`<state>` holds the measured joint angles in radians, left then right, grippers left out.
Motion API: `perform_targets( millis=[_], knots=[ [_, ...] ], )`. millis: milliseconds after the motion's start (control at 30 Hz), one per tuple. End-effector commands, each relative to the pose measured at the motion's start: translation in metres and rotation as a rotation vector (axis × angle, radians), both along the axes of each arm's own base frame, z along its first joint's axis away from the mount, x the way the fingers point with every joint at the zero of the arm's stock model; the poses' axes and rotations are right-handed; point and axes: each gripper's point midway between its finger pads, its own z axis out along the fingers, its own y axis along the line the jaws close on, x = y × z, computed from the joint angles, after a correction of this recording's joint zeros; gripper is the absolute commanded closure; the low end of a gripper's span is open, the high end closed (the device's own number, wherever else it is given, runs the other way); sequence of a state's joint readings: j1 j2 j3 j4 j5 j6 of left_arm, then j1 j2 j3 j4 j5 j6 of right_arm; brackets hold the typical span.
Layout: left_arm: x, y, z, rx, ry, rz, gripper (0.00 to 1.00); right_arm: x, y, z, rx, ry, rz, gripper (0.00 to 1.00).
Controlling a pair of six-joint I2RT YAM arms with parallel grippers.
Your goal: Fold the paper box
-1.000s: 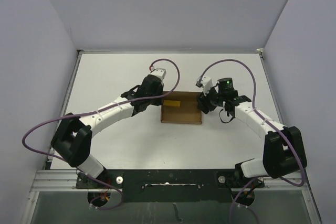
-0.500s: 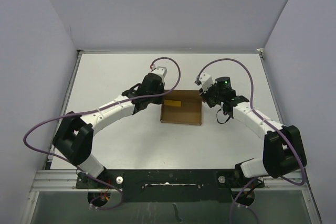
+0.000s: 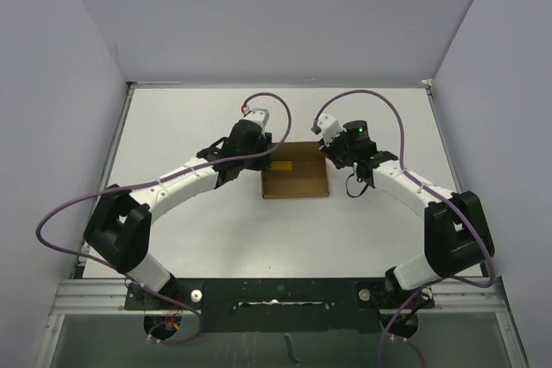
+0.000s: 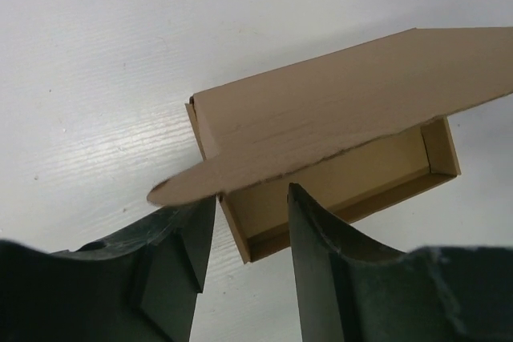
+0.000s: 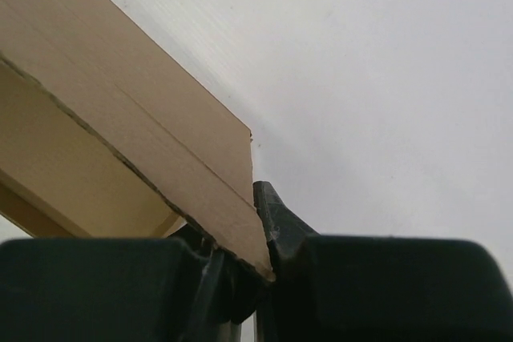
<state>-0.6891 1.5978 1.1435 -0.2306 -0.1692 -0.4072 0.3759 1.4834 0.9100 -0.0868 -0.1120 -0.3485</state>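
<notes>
The paper box (image 3: 295,174) sits near the middle of the tabletop (image 3: 198,127), between the two arms. Its base is already formed: the left wrist view shows standing side walls and an open, empty inside (image 4: 353,182). The lid panel is tilted over that tray, not lying flat on it, with a rounded tab sticking out at one corner, so by my reading the folding is well along. What remains is lowering the lid fully and tucking its tabs in. Seen from above, the box's long axis runs roughly from 9 to 3 o'clock, and its mouth faces upward under the half-lowered lid. The left end effector (image 4: 251,196) is at the box's 10 o'clock corner, its fingers parted with a clear gap, gripping nothing; the tab lies just beside one finger. The right end effector (image 5: 240,238) is at the 2 o'clock corner, closed tight on the edge of the lid panel.
</notes>
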Motion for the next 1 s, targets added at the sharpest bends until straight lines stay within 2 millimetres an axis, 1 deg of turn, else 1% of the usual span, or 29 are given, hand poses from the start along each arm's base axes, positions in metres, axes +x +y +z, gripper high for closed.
perform_targets(
  millis=[0,100,233,333,400,433,467,567,700,767,833,900,967],
  knots=[
    [-0.003,0.013,0.033,-0.11,-0.071,0.043,0.56,0.022,0.013,0.028,0.003,-0.107,0.038,1.0],
    [-0.013,0.025,0.037,-0.153,-0.099,0.064,0.47,0.024,0.012,0.03,0.004,-0.111,0.051,1.0],
    [-0.02,0.036,0.04,-0.204,-0.146,0.082,0.44,0.026,0.015,0.03,0.018,-0.106,0.063,1.0],
    [-0.012,0.039,0.043,-0.23,-0.19,0.071,0.44,0.025,0.017,0.028,0.024,-0.094,0.07,1.0],
    [-0.006,0.035,0.045,-0.241,-0.245,0.013,0.42,0.025,0.017,0.027,0.029,-0.087,0.068,1.0],
    [-0.001,0.031,0.051,-0.263,-0.284,-0.013,0.41,0.025,0.018,0.027,0.032,-0.084,0.068,1.0],
    [0.0,0.029,0.045,-0.256,-0.311,-0.048,0.41,0.025,0.018,0.026,0.034,-0.082,0.067,1.0],
    [0.01,0.025,0.043,-0.236,-0.385,-0.101,0.42,0.024,0.018,0.025,0.043,-0.068,0.063,1.0],
    [0.022,0.027,0.028,-0.216,-0.398,-0.079,0.48,0.024,0.019,0.023,0.054,-0.053,0.062,1.0],
    [0.026,0.027,0.021,-0.213,-0.401,-0.069,0.55,0.024,0.02,0.022,0.057,-0.049,0.063,1.0],
    [0.03,0.027,0.016,-0.204,-0.398,-0.057,0.57,0.023,0.021,0.022,0.061,-0.043,0.062,1.0],
    [0.034,0.026,0.011,-0.199,-0.395,-0.043,0.64,0.023,0.022,0.021,0.063,-0.038,0.064,1.0],
    [0.038,0.026,0.008,-0.193,-0.389,-0.032,0.66,0.023,0.022,0.021,0.065,-0.037,0.063,1.0]
  ],
)
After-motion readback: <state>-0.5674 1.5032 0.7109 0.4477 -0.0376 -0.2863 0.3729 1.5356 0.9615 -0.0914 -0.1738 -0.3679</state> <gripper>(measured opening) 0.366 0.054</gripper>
